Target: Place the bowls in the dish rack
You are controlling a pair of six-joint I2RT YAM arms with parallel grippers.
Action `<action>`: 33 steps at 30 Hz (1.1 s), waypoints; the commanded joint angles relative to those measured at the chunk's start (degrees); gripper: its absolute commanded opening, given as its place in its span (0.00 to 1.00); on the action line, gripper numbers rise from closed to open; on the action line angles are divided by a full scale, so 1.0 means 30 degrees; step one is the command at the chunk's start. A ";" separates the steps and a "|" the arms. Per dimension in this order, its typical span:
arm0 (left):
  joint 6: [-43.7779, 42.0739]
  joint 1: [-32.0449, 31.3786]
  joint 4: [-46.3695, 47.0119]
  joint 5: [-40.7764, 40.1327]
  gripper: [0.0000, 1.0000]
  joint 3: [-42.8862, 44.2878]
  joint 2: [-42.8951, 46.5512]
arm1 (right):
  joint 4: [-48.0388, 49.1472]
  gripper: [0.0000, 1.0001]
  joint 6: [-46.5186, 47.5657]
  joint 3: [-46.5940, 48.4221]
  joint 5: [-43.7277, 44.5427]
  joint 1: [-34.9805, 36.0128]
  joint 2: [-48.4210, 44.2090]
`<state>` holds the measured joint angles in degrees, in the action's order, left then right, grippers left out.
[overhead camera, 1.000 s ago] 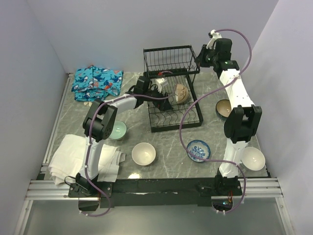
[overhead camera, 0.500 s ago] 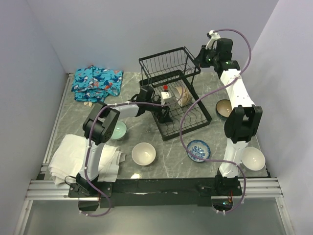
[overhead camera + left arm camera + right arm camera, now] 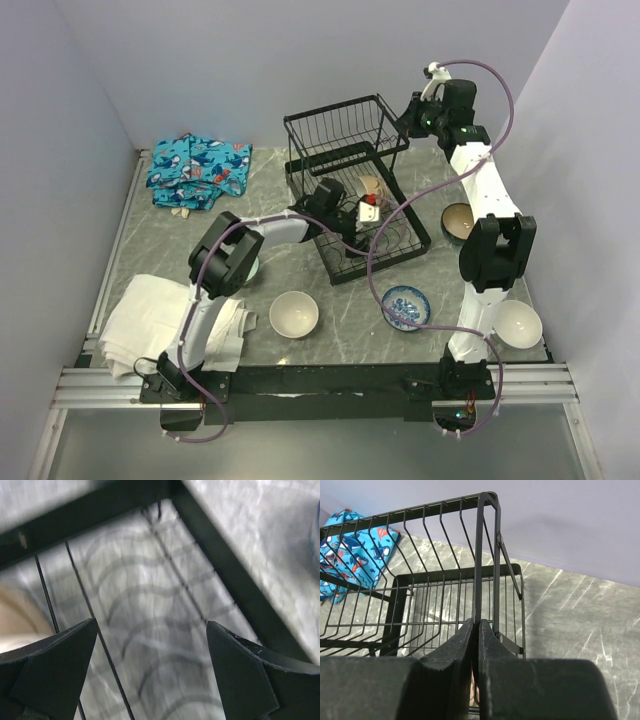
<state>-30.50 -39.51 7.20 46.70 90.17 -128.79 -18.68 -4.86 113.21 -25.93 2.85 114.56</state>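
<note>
— How did the left gripper [image 3: 150,630] stand?
— Jaws wide apart, holding nothing, low inside the black wire dish rack [image 3: 345,125], just above its floor bars. The right gripper [image 3: 476,630] was pinched tight on the upright corner wire of the rack's back section.
— And the bowls?
— A small cream bowl [image 3: 372,186] seemed to sit in the rack, just beside the left gripper. The others lay on the grey marbled table [image 3: 345,320]: a cream-white round bowl [image 3: 294,313], a blue-and-white patterned bowl [image 3: 406,305], a brown-sided bowl [image 3: 458,220], a plain white bowl [image 3: 518,322] and a pale green bowl [image 3: 247,268].
— What could have gone wrong?
— The rack sat askew to the table edges. A pull from the right gripper might have dragged or tipped it and spilled the bowl inside. The left fingers, lifting out, could have snagged a wire.
— Anything in the way?
— The left arm lay over the green bowl, and a purple cable [image 3: 372,255] looped across the rack. The blue shark-print cloth [image 3: 197,170] and the folded white towel [image 3: 150,320] lay well apart.
</note>
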 commanded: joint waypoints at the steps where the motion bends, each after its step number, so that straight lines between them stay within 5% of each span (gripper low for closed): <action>1: -0.1524 -0.0278 0.0586 0.0664 0.96 0.1409 0.0186 | 0.2622 0.00 -0.0957 0.0262 -0.0379 0.0221 -0.1039; 5: -0.0557 -0.0308 0.1174 0.0840 0.96 0.0793 0.2257 | 0.2593 0.00 -0.1101 0.0262 -0.0116 0.0192 -0.1069; 11: 0.0876 -0.0337 -0.2342 0.1866 0.96 0.1087 0.6941 | 0.3089 0.00 -0.3208 -0.0526 0.0119 0.0016 -0.1332; 19: 0.8109 -0.0221 -0.3305 -0.1439 0.96 0.0031 1.1785 | 0.2711 0.00 -0.6343 -0.0794 0.5386 -0.0013 -0.1538; 26: 0.9318 0.1917 -0.4333 -0.2616 0.96 -0.2135 1.4947 | 0.2301 0.00 -0.6495 0.0436 0.7530 0.0104 -0.1332; 33: 0.9871 0.2680 -0.4511 -0.3233 0.96 -0.3482 1.5889 | 0.2621 0.00 -0.6143 -0.0762 0.6217 -0.0101 -0.2299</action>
<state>-4.45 -31.75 -5.87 38.48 81.03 -83.92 -16.05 -20.82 110.48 -11.77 4.60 113.27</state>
